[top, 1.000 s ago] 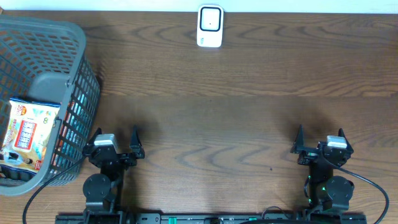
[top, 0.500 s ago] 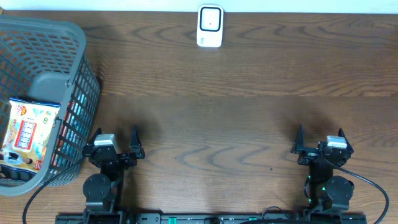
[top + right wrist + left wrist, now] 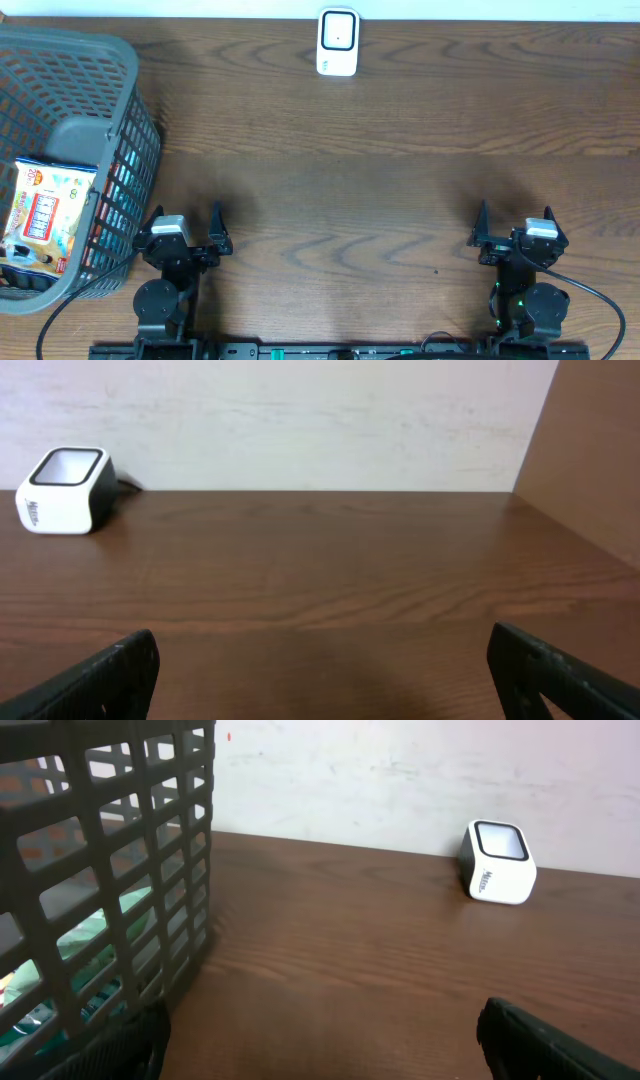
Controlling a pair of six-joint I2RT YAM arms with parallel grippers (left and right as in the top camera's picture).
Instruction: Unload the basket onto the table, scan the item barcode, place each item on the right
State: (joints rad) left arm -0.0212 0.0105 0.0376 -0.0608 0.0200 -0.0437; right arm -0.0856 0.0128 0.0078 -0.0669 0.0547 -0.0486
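left end effector [image 3: 187, 215]: released, both fingers spread wide and nothing between them; it is held well up at the near edge of the surface [image 3: 380, 180], just beside the basket's right wall.
right end effector [image 3: 514, 215]: released too, fingers wide apart and empty; it is at the near edge on the right side, well apart from everything else.
packet [image 3: 45, 215]: the item with the printed label lies inside the basket, at its near part, flat with the coloured face up; no end effector touches it.
basket [image 3: 130, 90]: grey plastic mesh, stands at the left edge of the surface; in the left wrist view its wall fills the left side and something green shows through the holes.
grey shape in basket: it lies above the packet in the overhead view; i cannot tell what it is.
scanner [image 3: 338, 42]: small white unit with a dark window, stands at the far edge of the surface near the middle, close to the wall [image 3: 300, 420]; it is well apart from both arms and from the basket.
cable [image 3: 590, 290]: a black one curves from the right end effector to the near right corner.
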